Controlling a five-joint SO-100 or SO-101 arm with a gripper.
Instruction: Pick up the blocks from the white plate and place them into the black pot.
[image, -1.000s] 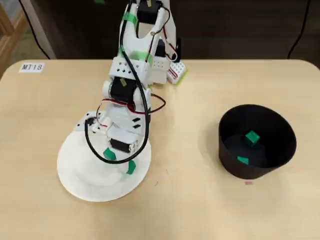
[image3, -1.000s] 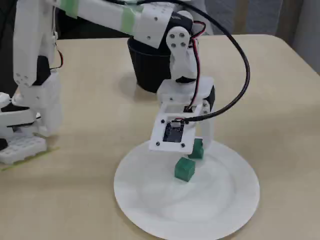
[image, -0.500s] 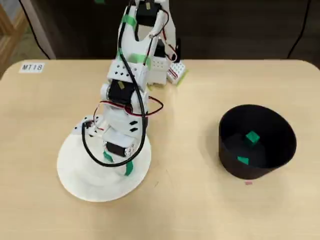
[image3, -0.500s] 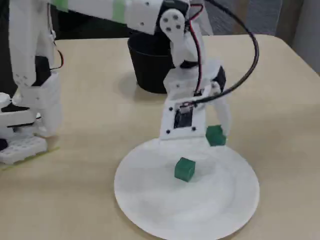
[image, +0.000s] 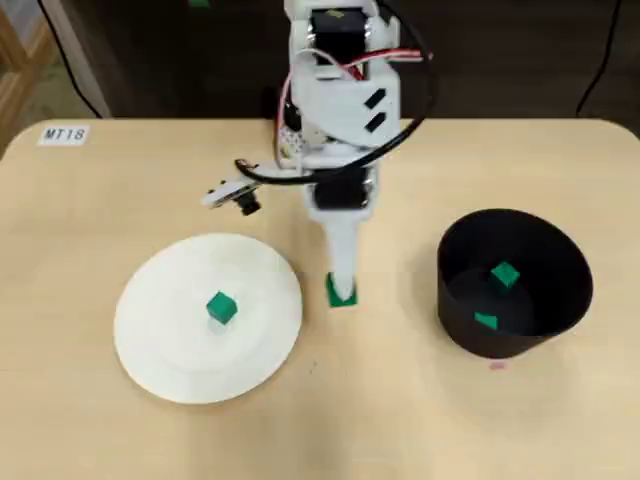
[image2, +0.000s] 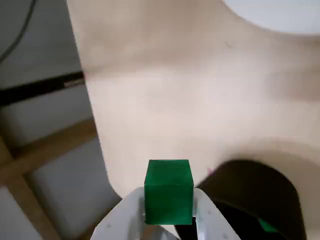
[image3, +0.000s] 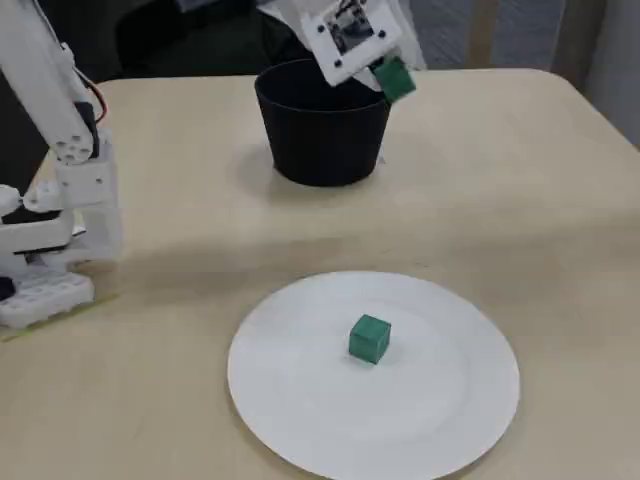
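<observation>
The overhead view looks straight down on the whole desk (image: 100, 200). The fixed view stands low at the plate's (image3: 300, 420) end, facing the pot (image3: 320, 140). The wrist view rides close behind the end effector (image2: 169, 207). All three share the pot.

Pale wooden table (image: 100, 220), white "MT18" label (image: 64, 134) at its far left corner in the overhead view.

lab; labelled table (image: 63, 134)

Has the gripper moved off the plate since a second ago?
Yes. In the overhead view the gripper, shut on a green block, now hangs between the white plate and the black pot, pot-ward of the plate's rim.
</observation>
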